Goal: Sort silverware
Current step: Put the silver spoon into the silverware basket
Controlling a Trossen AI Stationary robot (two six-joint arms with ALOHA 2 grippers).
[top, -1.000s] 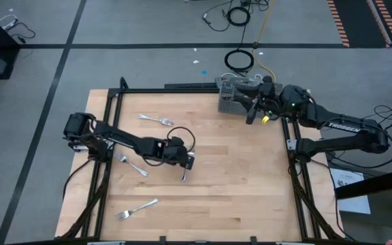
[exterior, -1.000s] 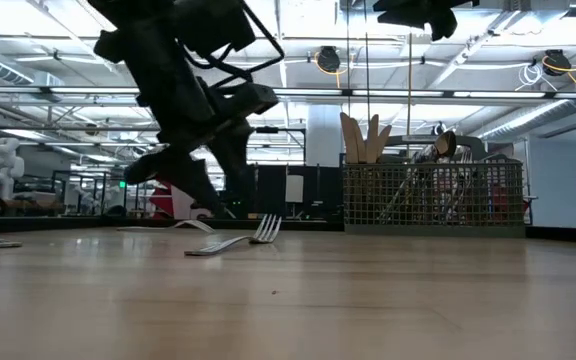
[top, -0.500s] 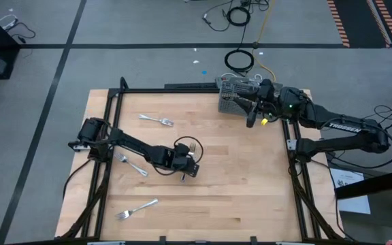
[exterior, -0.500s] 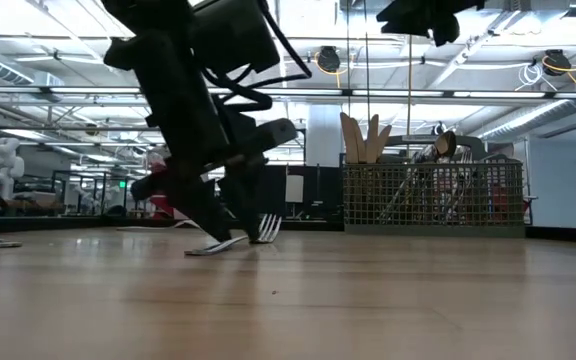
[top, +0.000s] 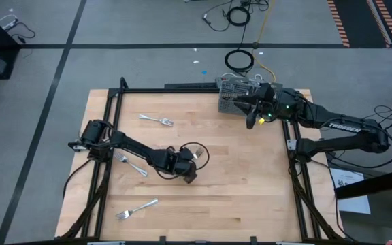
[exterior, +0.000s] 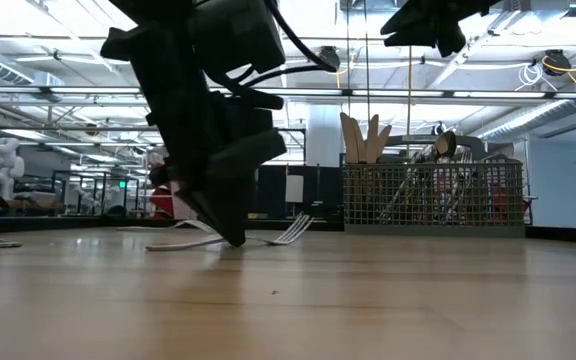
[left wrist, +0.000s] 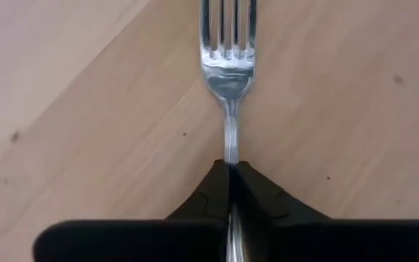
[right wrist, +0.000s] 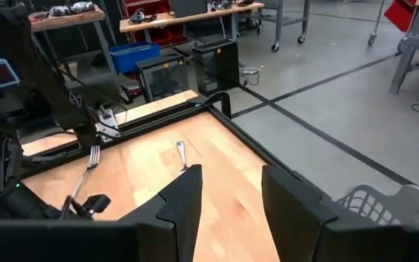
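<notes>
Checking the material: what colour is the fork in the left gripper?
Shiny silver fork, clearest in the left wrist view.

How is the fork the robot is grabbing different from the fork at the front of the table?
The grabbed fork has its handle pinched between the shut fingers of the left gripper; the front fork lies free with nothing touching it. The grabbed fork is near the table's middle; the front fork is near the front left edge. Both are shiny silver forks lying on the wooden table.

Four forks (top: 156,121) lie on the table (top: 250,197), plus one caddy (top: 231,97) and two arms (top: 131,144).
</notes>
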